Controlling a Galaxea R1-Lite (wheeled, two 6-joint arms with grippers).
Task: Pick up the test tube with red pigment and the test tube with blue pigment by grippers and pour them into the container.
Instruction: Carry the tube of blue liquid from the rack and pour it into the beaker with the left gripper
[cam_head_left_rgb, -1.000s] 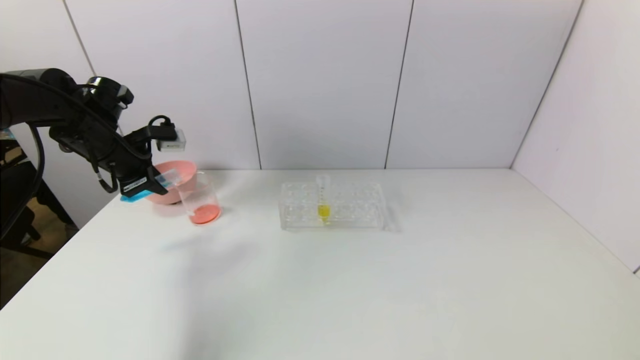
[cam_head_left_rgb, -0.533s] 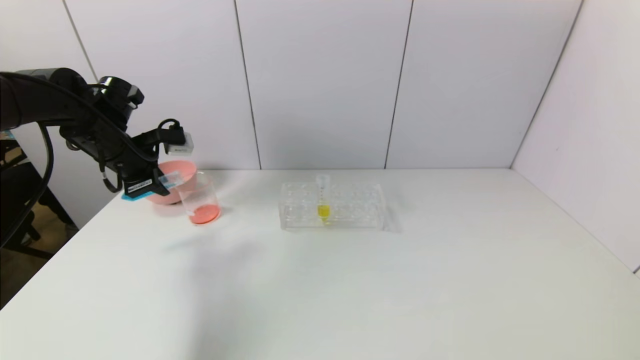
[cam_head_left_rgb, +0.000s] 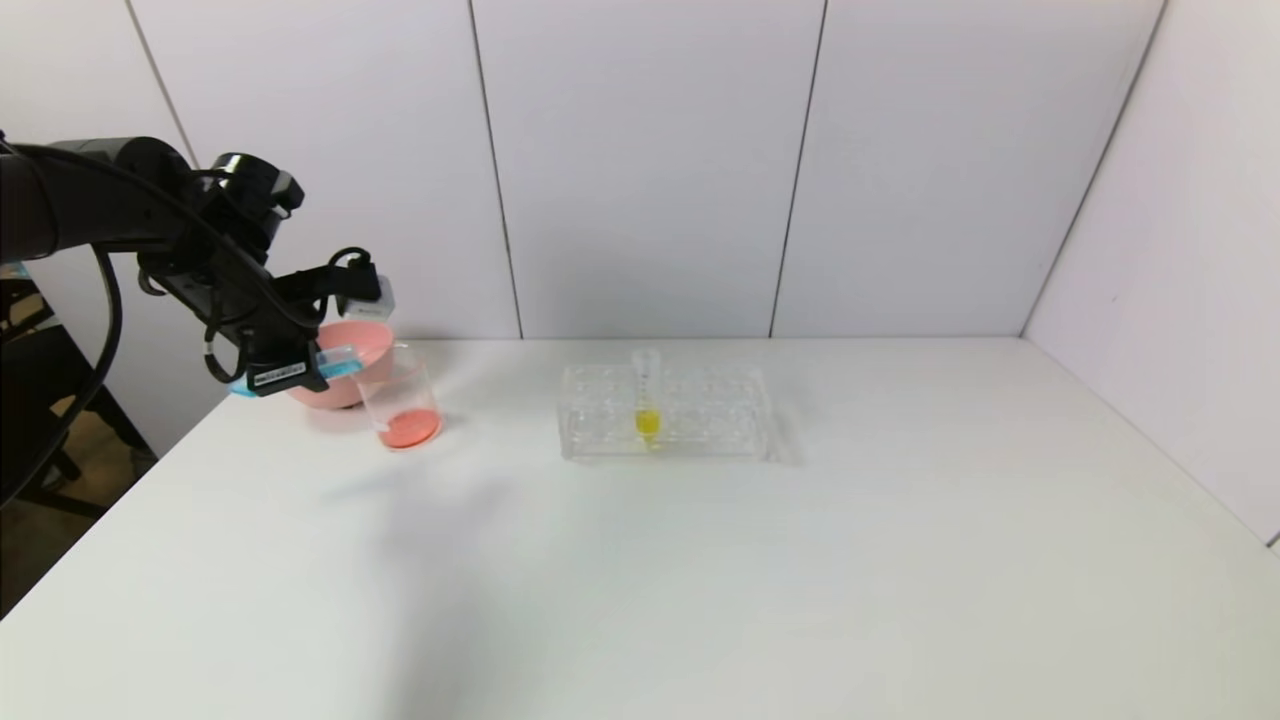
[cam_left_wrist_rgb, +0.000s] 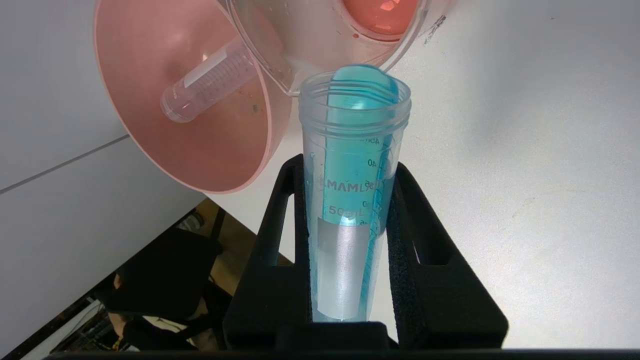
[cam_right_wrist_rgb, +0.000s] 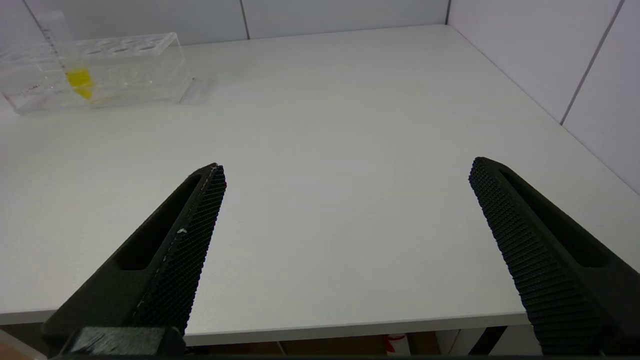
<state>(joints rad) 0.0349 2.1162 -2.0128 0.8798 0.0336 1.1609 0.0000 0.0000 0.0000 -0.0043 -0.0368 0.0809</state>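
left gripper (cam_left_wrist_rgb: 350, 200), clamped on the test tube with blue pigment (cam_left_wrist_rgb: 350, 165), has seemingly edged nearer the container (cam_head_left_rgb: 398, 395).

A lab bench: tube rack (cam_head_left_rgb: 665, 412), beaker (cam_head_left_rgb: 400, 398), white table (cam_head_left_rgb: 700, 560), panelled walls.

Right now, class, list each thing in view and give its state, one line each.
Blue tube: tipped, liquid at its mouth, gripped by left hand.
Beaker: upright, red liquid inside.
Pink bowl: holds an empty tube.
Rack: holds yellow tube.
Right hand: open.
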